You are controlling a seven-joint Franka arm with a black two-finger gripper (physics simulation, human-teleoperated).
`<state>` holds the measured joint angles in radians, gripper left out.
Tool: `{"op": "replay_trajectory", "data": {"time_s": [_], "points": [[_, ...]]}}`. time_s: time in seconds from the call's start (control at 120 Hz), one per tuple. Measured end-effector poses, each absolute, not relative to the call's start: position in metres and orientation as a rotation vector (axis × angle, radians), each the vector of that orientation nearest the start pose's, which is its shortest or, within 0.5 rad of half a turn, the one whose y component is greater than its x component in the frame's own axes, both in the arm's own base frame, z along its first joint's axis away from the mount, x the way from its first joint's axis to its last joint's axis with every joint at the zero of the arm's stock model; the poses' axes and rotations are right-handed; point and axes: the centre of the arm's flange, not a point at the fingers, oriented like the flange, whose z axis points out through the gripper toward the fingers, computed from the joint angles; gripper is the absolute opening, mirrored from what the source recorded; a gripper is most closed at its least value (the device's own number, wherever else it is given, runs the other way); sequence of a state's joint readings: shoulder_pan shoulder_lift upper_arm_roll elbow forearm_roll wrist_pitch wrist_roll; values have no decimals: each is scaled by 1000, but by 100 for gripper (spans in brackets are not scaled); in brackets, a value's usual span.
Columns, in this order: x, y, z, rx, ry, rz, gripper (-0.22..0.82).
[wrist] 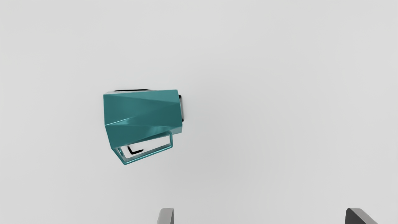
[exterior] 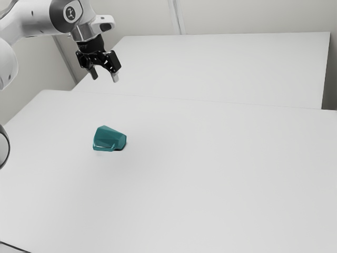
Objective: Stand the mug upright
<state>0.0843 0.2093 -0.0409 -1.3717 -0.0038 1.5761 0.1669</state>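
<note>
On the broad white table (exterior: 210, 184), the teal mug (exterior: 109, 139) lies on its side, so it is not upright. Its faceted body is wider at the end facing the exterior view's left and narrower at the end facing the exterior view's right, where a small dark patch shows at its base. The robot arm (exterior: 37, 21) comes in from the exterior view's upper left, and its black gripper (exterior: 105, 79) hangs above the table, well apart from the mug, with the fingertips pointing downward. The gripper is released: its two fingers (wrist: 166, 217) stand wide apart, with nothing held between them and neither one touching the mug. Seen from the wrist, the mug lies out ahead of the fingertips, closer to one finger than to the other. The thin, angular handle (wrist: 148, 155) sticks out from the side of the mug that is nearer the fingers, and a bent black mark can be seen through its loop. Behind the table, in the exterior view, is another flat white surface (exterior: 210, 63), with a pale wall (exterior: 253, 16) beyond it.
</note>
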Motion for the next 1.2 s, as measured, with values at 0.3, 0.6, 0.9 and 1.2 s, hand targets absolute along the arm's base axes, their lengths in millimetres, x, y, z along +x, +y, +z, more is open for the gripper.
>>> {"op": "replay_trajectory", "data": {"time_s": [0.3, 0.6, 0.9, 1.2], "points": [[618, 29, 597, -3150, 193, 2, 60], [613, 81, 584, -3303, 74, 8, 60], [604, 201, 513, -3624, -72, -14, 60], [612, 258, 409, -3803, -18, 1, 60]]}}
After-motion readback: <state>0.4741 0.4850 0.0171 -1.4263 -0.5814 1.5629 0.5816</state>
